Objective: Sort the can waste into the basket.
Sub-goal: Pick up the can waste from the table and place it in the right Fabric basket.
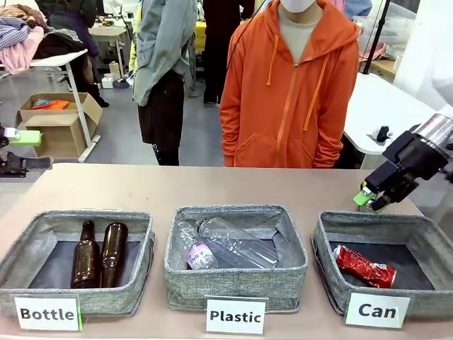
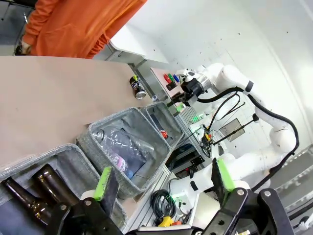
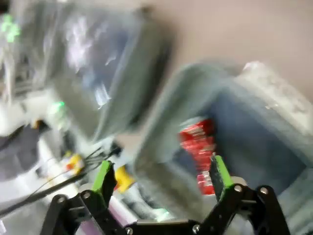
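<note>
The grey basket (image 1: 333, 234) behind the "Can" card stands at the right, with a crushed red can (image 1: 364, 267) lying on its dark floor. My right gripper (image 1: 371, 198) hovers above that basket, open and holding nothing. In its blurred wrist view the red can (image 3: 198, 147) lies in the basket (image 3: 234, 78) below the open gripper (image 3: 161, 174). In the left wrist view a black can (image 2: 137, 86) lies on the table beyond the basket (image 2: 155, 108). My left gripper (image 2: 164, 178) is open and holds nothing, at the table's far left (image 1: 21, 150).
The "Plastic" bin (image 1: 233, 283) in the middle holds clear bottles (image 1: 226, 244). The "Bottle" bin (image 1: 28, 255) at the left holds two brown glass bottles (image 1: 99, 255). A person in an orange hoodie (image 1: 290, 92) stands at the far side. The table's far half (image 1: 177, 188) is bare except for a black can.
</note>
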Controlling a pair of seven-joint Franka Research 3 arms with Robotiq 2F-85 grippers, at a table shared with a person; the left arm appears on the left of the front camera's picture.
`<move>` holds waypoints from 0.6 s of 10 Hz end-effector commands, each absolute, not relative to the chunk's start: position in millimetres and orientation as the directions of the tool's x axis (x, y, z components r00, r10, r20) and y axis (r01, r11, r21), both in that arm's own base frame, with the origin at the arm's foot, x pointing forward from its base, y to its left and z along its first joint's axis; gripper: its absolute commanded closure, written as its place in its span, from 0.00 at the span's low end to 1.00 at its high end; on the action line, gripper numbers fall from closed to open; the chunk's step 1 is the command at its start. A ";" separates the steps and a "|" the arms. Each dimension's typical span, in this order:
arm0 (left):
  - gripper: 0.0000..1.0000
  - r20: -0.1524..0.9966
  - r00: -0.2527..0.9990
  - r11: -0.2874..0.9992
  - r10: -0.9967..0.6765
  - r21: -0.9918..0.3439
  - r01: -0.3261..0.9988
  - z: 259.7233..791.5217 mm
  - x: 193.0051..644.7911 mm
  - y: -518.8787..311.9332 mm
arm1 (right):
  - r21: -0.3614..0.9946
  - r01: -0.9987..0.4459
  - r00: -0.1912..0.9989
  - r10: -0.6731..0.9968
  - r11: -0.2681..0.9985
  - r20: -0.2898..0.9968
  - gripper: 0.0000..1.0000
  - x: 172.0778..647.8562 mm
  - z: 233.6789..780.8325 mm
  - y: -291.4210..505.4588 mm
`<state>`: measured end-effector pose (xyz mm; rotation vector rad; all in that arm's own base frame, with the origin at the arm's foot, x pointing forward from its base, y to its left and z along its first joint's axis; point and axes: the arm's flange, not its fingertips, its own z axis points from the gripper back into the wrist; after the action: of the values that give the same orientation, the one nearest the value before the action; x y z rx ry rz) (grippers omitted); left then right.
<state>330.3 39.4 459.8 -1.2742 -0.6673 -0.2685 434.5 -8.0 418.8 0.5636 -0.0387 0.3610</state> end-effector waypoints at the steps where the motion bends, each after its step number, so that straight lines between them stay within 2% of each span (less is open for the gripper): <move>1: 0.00 0.588 0.788 0.286 0.184 -0.799 0.529 461.3 326.2 39.2 | -0.100 0.273 0.943 -0.245 0.957 0.227 0.00 428.8 417.7 -14.1; 2: 0.00 0.588 0.788 0.286 0.184 -0.799 0.529 461.3 326.2 39.2 | -0.125 0.363 0.906 -0.318 0.923 0.278 0.00 428.4 419.4 -17.5; 5: 0.00 0.588 0.788 0.286 0.184 -0.799 0.529 461.3 326.2 39.2 | -0.027 0.482 0.795 -0.424 0.876 0.433 0.00 426.7 420.0 -17.7; 6: 0.00 0.588 0.788 0.286 0.184 -0.799 0.529 461.3 326.2 39.2 | 0.178 0.006 0.931 -0.070 0.984 0.359 0.00 436.0 432.2 -38.0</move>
<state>330.2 39.4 459.9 -1.2741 -0.6676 -0.2686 430.9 -33.3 425.4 0.1055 -0.4422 -0.1645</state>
